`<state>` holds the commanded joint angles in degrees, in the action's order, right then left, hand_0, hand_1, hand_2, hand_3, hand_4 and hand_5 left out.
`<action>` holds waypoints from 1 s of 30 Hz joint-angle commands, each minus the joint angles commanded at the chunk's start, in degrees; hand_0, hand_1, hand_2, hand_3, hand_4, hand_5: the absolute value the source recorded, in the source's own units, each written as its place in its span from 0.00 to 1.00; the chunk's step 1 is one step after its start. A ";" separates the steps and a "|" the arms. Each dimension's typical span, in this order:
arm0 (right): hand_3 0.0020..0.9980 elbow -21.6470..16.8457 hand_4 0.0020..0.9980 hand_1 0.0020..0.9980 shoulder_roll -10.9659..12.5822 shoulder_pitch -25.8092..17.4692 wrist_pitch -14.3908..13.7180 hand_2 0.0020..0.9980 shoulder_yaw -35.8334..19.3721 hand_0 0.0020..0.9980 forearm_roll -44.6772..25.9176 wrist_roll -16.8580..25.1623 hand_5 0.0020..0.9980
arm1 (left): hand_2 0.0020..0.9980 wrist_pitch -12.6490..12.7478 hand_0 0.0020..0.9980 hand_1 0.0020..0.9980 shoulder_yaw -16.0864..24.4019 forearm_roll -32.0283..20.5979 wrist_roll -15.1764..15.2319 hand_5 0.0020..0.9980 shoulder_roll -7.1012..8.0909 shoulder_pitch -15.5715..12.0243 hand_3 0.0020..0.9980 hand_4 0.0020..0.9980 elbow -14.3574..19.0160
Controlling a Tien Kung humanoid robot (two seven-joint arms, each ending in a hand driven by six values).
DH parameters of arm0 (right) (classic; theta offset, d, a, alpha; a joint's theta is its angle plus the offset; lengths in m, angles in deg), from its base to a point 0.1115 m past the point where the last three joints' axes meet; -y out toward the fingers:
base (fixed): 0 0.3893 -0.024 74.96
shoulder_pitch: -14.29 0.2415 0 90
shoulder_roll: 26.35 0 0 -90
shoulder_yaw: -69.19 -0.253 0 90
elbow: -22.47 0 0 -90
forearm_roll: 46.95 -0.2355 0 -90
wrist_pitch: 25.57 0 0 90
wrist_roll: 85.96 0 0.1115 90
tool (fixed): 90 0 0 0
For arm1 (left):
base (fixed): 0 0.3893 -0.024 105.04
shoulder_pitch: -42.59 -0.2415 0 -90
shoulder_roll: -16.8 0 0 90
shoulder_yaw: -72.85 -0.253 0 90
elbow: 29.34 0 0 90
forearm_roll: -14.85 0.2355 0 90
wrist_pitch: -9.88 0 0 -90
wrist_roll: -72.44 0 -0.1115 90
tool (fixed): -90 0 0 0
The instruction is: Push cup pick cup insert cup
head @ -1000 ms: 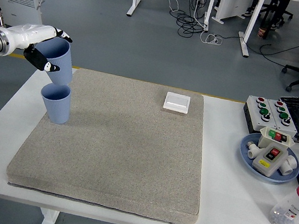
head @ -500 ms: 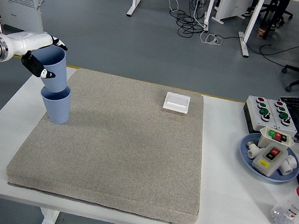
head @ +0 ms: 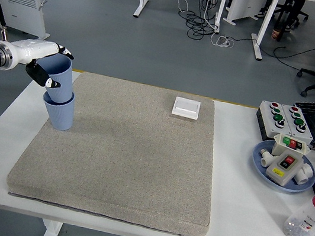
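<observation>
Gripping the upper blue cup [head: 61, 77], the left hand [head: 42, 61] enters the head view from the left edge, its white fingers [head: 53, 49] curled around the cup's rim and upper wall, with black-tipped digits on the near and far sides. Directly below the fingers, this held cup sits partly inside the lower blue cup [head: 60, 114], which stands upright on the grey mat [head: 122, 154]; the held cup leans slightly and its base is hidden within the lower cup's mouth. The mat extends to the right of and nearer than the fingers, covering most of the white tabletop [head: 242, 191]. Well to the right of the fingers, near the mat's far edge, lies a small white square box [head: 186, 107]. Much farther right, off the mat, stand a button panel [head: 280, 116], a blue plate [head: 259, 160] carrying switch boxes, and a clear bottle with a red cap [head: 310, 218] near the tabletop's right edge. The right hand does not appear in this view.
</observation>
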<state>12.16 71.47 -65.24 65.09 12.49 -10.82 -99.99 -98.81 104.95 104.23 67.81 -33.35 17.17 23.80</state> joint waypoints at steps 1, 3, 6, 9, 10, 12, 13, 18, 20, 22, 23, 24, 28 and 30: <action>0.62 0.00 0.29 0.72 0.01 0.01 0.01 0.72 0.06 0.78 -0.07 0.01 0.56 | 0.61 -0.01 0.53 0.58 -0.11 -0.03 0.01 0.00 -0.05 0.02 0.68 0.46 -0.32; 0.62 0.00 0.29 0.72 0.03 0.03 0.01 0.72 0.11 0.77 -0.14 0.03 0.56 | 0.62 -0.05 0.53 0.58 -0.20 0.00 0.00 0.00 -0.05 0.05 0.68 0.47 -0.54; 0.62 0.00 0.29 0.72 0.07 0.04 0.01 0.72 0.15 0.77 -0.23 0.07 0.56 | 0.62 -0.08 0.53 0.58 -0.30 -0.07 0.00 0.00 -0.05 0.07 0.68 0.47 -0.75; 0.62 0.00 0.29 0.72 0.07 0.09 0.03 0.72 0.09 0.77 -0.11 0.05 0.56 | 0.62 0.00 0.53 0.58 -0.58 -0.27 0.09 0.00 -0.24 0.17 0.68 0.47 -1.06; 0.62 0.00 0.29 0.72 0.07 0.10 0.03 0.72 0.10 0.77 -0.11 0.05 0.56 | 0.62 0.04 0.53 0.58 -0.68 -0.32 0.14 0.00 -0.29 0.20 0.68 0.47 -1.12; 0.62 0.00 0.29 0.72 0.06 0.10 0.03 0.72 0.13 0.77 -0.14 0.04 0.56 | 0.62 0.23 0.53 0.58 -1.11 -0.36 0.45 0.00 -0.47 0.33 0.68 0.47 -1.36; 0.62 0.00 0.29 0.72 0.05 0.10 0.02 0.72 0.17 0.77 -0.18 0.04 0.56 | 0.62 0.44 0.53 0.58 -1.55 -0.39 0.78 0.00 -0.65 0.47 0.68 0.47 -1.60; 0.62 0.00 0.28 0.72 -0.03 0.05 0.03 0.72 0.08 0.78 0.04 -0.01 0.56 | 0.68 0.81 0.54 0.62 -2.80 -0.26 1.53 0.00 -1.70 1.05 0.70 0.49 -3.04; 0.62 0.00 0.28 0.72 -0.06 0.00 0.02 0.72 0.14 0.78 -0.06 0.00 0.56 | 0.68 0.95 0.54 0.62 -3.31 -0.29 1.95 0.00 -2.05 1.17 0.70 0.49 -3.73; 0.62 0.00 0.28 0.72 -0.08 -0.05 0.01 0.72 0.17 0.78 -0.12 0.00 0.56 | 0.83 1.02 0.62 0.73 -3.54 -0.46 2.29 0.11 -2.24 1.19 0.82 0.74 -4.18; 0.62 0.00 0.28 0.72 -0.10 -0.10 -0.01 0.72 0.20 0.78 -0.17 0.02 0.56 | 0.83 0.92 0.62 0.73 -3.62 -0.65 2.38 0.11 -2.36 1.12 0.82 0.74 -4.51; 0.62 0.00 0.28 0.72 -0.10 -0.14 -0.01 0.72 0.21 0.78 -0.19 0.04 0.56 | 0.83 0.84 0.62 0.73 -3.70 -0.79 2.45 0.11 -2.46 1.08 0.82 0.74 -4.74; 0.62 0.00 0.28 0.72 -0.13 -0.23 -0.02 0.72 0.12 0.78 -0.07 0.05 0.56 | 0.93 0.79 0.76 0.82 -3.92 -1.03 2.62 0.37 -2.71 1.09 0.87 0.89 -5.25; 0.62 0.00 0.28 0.72 -0.13 -0.23 0.00 0.72 0.11 0.78 0.00 0.05 0.56 | 0.93 0.91 0.76 0.82 -4.01 -1.23 2.80 0.37 -2.88 1.20 0.87 0.89 -5.61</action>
<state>12.16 71.34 -65.47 65.09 12.61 -10.82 -99.94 -97.90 100.94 102.99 70.61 -36.23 18.37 18.19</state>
